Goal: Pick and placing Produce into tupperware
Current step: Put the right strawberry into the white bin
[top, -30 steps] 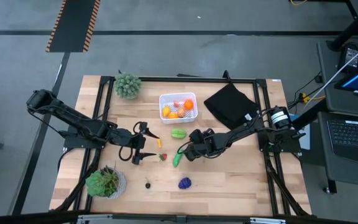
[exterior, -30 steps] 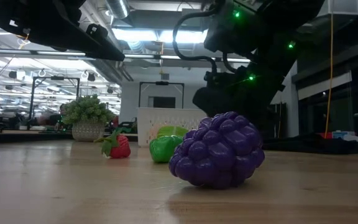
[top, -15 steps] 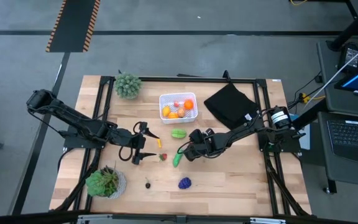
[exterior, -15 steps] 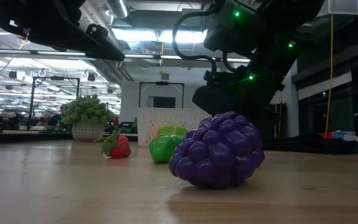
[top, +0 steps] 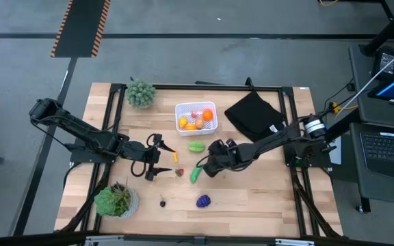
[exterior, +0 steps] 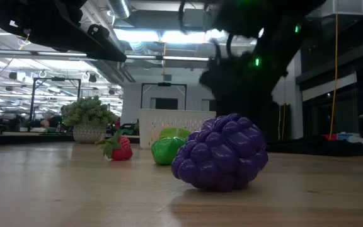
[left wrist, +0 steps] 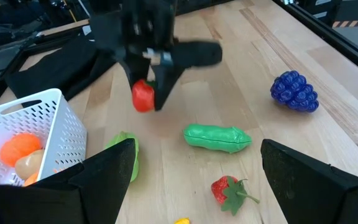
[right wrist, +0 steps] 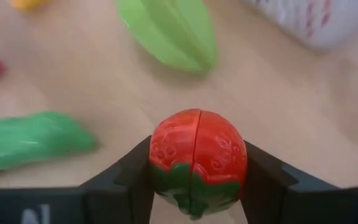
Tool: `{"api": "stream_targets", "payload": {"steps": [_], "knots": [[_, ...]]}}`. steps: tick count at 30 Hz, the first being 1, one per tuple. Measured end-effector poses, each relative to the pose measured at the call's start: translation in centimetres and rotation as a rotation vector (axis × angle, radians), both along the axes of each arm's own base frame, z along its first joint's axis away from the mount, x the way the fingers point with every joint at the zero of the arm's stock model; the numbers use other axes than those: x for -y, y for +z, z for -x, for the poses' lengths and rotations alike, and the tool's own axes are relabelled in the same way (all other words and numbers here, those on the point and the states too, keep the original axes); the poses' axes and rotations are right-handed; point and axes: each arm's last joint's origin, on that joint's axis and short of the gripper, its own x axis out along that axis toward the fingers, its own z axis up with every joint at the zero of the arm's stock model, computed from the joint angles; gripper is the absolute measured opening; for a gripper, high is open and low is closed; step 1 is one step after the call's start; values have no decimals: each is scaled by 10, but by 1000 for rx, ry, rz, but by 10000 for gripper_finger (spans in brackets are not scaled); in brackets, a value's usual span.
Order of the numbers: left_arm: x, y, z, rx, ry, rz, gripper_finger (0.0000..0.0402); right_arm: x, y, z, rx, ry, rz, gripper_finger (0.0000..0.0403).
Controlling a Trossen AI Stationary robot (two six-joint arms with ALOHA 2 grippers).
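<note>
My right gripper [top: 208, 164] is shut on a red toy strawberry [right wrist: 197, 158] near the table's middle, above a green pea pod [top: 195, 175]. The white tub [top: 195, 116] stands toward the far edge with several orange and red pieces in it. On the table lie a light green piece [top: 196, 146], a small yellow piece [top: 176, 156], a second strawberry [top: 179, 172], purple grapes [top: 203, 201] and a small dark piece [top: 162, 202]. My left gripper [top: 154, 158] is open and empty, left of the loose produce. My right gripper pinches the red strawberry by its two opposite sides [right wrist: 157, 155] between its two fingers [right wrist: 263, 177]. The green leaf end faces back toward the gripper. In the left wrist view the strawberry [left wrist: 143, 96] is lifted clear of the table, with the fingers slanting down onto it.
A bushy potted plant [top: 141, 93] stands at the far left and another [top: 117, 199] at the near left corner. A black folded cloth [top: 253, 115] lies right of the tub. Bare wood shows along the near edge, right of the grapes.
My right arm is in motion and shows blurred in the low view. It has risen a little with the red strawberry held between its fingers. The loose produce on the table has stayed in place.
</note>
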Motion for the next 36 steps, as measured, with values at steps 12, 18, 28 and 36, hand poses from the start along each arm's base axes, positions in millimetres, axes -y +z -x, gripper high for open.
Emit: {"api": "stream_targets", "payload": {"steps": [12, 18, 28, 36], "knots": [[-8, 1, -3, 8, 57, 42, 339, 18, 83, 21, 136, 167, 115, 179], [-15, 3, -5, 29, 92, 54, 339, 29, 119, 39, 174, 257, 223, 188], [-26, 5, -9, 61, 154, 83, 339, 54, 143, 66, 167, 267, 337, 183], [-32, 6, -10, 65, 186, 86, 339, 68, 104, 103, 290, 237, 344, 179]]}}
